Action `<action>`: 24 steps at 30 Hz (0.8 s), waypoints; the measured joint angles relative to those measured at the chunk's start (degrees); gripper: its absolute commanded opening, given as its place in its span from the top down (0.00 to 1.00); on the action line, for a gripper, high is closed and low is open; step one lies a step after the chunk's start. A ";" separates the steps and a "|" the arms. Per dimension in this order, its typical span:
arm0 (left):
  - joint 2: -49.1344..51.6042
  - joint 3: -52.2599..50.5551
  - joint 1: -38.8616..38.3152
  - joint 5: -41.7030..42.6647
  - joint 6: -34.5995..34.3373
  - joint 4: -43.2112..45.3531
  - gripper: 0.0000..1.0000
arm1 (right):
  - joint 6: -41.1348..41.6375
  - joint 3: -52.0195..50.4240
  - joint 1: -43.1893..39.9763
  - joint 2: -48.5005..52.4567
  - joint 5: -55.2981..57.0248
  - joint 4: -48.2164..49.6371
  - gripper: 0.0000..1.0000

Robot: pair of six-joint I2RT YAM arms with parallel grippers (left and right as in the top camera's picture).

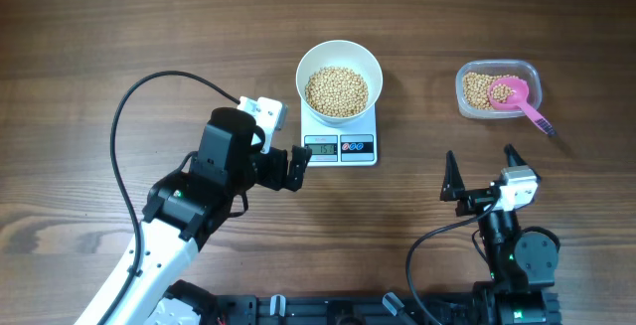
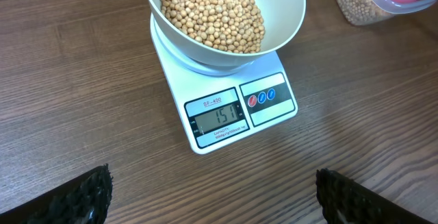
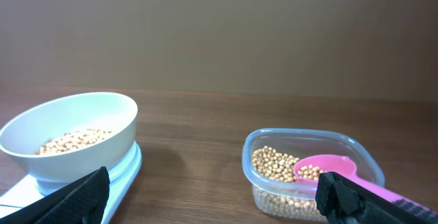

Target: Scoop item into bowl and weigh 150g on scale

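The white bowl (image 1: 304,67) stands on the scale (image 1: 338,156), holding a heap of tan beans (image 1: 336,90). In the left wrist view the scale's display (image 2: 217,116) reads 151, below the bowl (image 2: 287,25) of beans (image 2: 212,11). My left gripper (image 1: 294,169) is open and empty, just front-left of the scale, its fingertips well above bare table (image 2: 213,196). My right gripper (image 1: 480,161) is open and empty too, near the front right. It faces the gap between the bowl (image 3: 89,155) and the tub (image 3: 215,196).
A clear plastic tub (image 1: 464,94) at the back right holds more beans and a pink scoop (image 1: 517,96), its handle sticking out over the rim toward the front right. A black cable (image 1: 124,116) loops over the table at the left.
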 measured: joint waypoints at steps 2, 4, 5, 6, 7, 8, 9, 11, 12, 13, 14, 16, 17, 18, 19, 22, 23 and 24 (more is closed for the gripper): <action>0.00 0.00 0.00 0.00 0.00 0.00 0.00 | -1.05 0.00 0.00 0.00 0.00 0.02 0.00; 0.00 0.00 0.00 0.00 0.00 0.00 0.00 | -1.46 0.00 0.02 0.00 0.00 0.00 0.00; 0.00 0.00 0.00 0.00 0.00 0.00 0.00 | -1.68 0.00 0.02 0.00 0.00 0.02 0.00; 0.00 0.00 0.00 0.00 0.00 0.02 0.00 | -1.70 0.00 0.02 0.00 0.00 0.02 0.00; 0.00 0.00 0.00 0.00 0.00 0.00 0.00 | -1.70 0.00 0.00 0.00 0.00 0.02 0.00; 0.00 0.00 0.00 0.00 0.00 0.00 0.00 | -1.70 0.00 0.00 0.00 0.00 0.02 0.00; 0.00 0.00 0.00 0.00 0.00 0.00 0.00 | -1.70 0.00 0.00 0.00 0.00 0.02 0.00; 0.00 0.00 0.00 0.00 -0.02 0.00 0.00 | -1.70 0.00 0.02 0.00 0.00 0.02 0.00; 0.00 0.00 0.00 0.00 0.00 0.02 0.00 | -1.70 0.00 0.02 0.00 0.00 0.02 0.00; 0.00 0.00 0.00 0.00 0.00 0.00 0.00 | -1.70 0.00 0.02 0.00 0.00 0.02 0.00; 0.00 0.00 0.00 0.00 0.00 0.00 0.00 | -1.73 0.00 0.02 0.00 0.00 0.02 0.00; 0.00 0.00 0.00 0.00 0.00 0.00 0.00 | -1.70 0.00 0.02 0.00 0.00 0.02 0.00; 0.00 0.00 0.00 0.00 -0.02 0.00 0.00 | -1.73 0.00 0.02 0.00 0.00 0.02 0.00; 0.00 0.00 0.00 0.00 0.00 0.00 0.00 | -1.73 0.00 0.02 0.00 0.00 0.02 0.00; 0.00 0.00 0.00 0.00 0.00 0.00 0.00 | -1.73 0.00 0.00 0.00 0.00 0.02 0.00; 0.00 0.00 0.00 0.00 0.00 0.00 0.00 | -1.73 0.00 0.02 0.00 0.00 0.02 0.00; 0.00 0.00 0.00 0.00 0.00 0.00 0.00 | -1.73 0.00 0.02 0.00 0.00 0.02 0.00; 0.00 0.00 0.00 0.00 -0.02 0.00 0.00 | -1.73 0.00 0.00 0.00 0.00 0.02 0.00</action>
